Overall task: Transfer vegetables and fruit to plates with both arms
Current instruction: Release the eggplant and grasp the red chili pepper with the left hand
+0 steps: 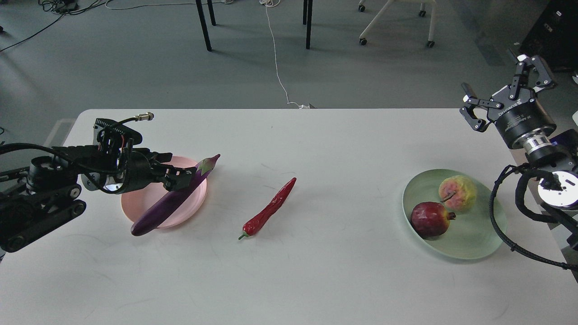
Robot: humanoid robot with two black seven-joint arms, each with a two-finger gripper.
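Observation:
My left gripper (pixel 182 178) is letting go of the purple eggplant (pixel 165 206) near its stem end. The eggplant slants across the pale pink plate (pixel 135 204), with its blunt end down past the plate's front rim. The red chili pepper (pixel 269 209) lies on the table to the right of the pink plate. The pale green plate (pixel 474 240) at the right holds the bumpy yellow-pink fruit (pixel 458 193) and the dark red pomegranate (pixel 430 219). My right gripper (pixel 495 74) is open and empty, raised beyond the table's far right corner.
The white table (pixel 316 280) runs across the view. Black cables (pixel 505 225) of my right arm loop beside the green plate. Table legs, a chair base and a white cord stand on the grey floor beyond.

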